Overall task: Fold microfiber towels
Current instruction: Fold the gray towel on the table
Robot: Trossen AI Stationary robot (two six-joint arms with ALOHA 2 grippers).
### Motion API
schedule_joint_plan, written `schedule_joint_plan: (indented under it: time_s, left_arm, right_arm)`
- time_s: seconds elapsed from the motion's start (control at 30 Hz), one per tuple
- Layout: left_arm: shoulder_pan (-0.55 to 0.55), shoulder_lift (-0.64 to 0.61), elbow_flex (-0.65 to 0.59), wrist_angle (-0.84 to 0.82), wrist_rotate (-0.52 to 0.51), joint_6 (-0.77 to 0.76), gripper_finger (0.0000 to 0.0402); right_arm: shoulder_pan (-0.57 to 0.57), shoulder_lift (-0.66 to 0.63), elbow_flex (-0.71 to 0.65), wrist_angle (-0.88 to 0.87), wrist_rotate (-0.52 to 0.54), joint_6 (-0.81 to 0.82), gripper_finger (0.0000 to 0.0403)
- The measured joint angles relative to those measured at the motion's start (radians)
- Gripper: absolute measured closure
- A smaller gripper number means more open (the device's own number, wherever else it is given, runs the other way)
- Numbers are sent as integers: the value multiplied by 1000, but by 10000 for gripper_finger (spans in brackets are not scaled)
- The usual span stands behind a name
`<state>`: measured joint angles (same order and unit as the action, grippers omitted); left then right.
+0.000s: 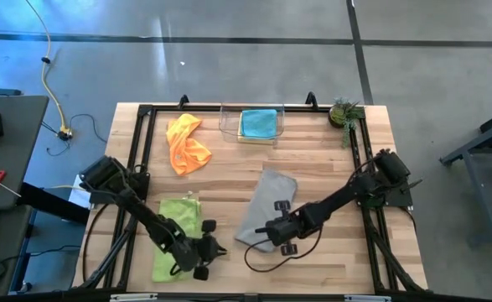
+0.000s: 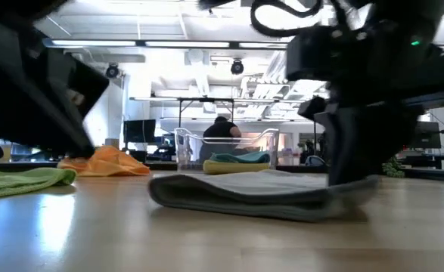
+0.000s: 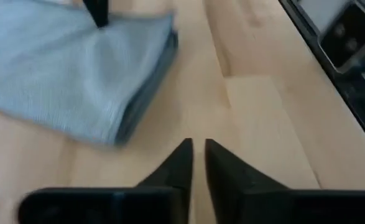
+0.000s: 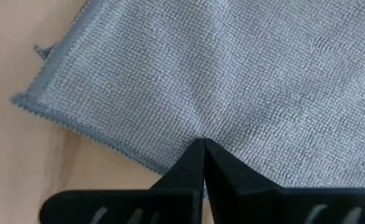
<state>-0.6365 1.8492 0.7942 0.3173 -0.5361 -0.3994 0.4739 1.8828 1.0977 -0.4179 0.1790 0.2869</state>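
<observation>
A folded grey towel lies flat on the wooden table's middle; my right gripper is shut on its near end. My left gripper hovers shut over bare wood just left of that end, holding nothing; its place in the high view is. Beneath the left arm a lime green towel lies spread at the near left. An orange towel sits crumpled at the far left. A teal towel rests on a yellow one inside the clear bin. My right gripper has its shut fingertips on the grey towel's top layer, a little in from a stitched edge. The fingers come steeply from above. Creases in the cloth run toward the tips. The towel lies on the table.
A small potted plant stands at the far right corner. Black frame rails run along the table's sides. Bare wood lies open at the near right and between the towels. The low view shows a person seated far behind the bin.
</observation>
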Motion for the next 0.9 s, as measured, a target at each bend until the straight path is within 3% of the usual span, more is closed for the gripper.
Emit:
schedule_joint_plan:
  time_s: [0.07,0.17,0.33,0.5,0.63,0.77,0.9]
  left_arm:
    - [23,0,-41,66,58,3,394]
    - [69,0,-100,203,132,3,393]
    - [148,1,-171,384,242,46,400]
    - [246,2,-217,504,347,89,401]
    - [323,2,-224,482,415,118,401]
    - [379,2,-221,442,430,145,401]
    - [413,2,-221,441,459,149,401]
  right_arm:
    - [16,-16,0,-31,-6,-2,403]
    - [30,-60,-9,-41,-13,-10,403]
    - [9,-235,-219,194,-50,43,403]
    - [-50,-460,-495,512,11,113,403]
    - [-125,-581,-605,562,147,214,403]
    - [-229,-582,-626,560,159,232,403]
    - [-329,-509,-627,556,96,220,403]
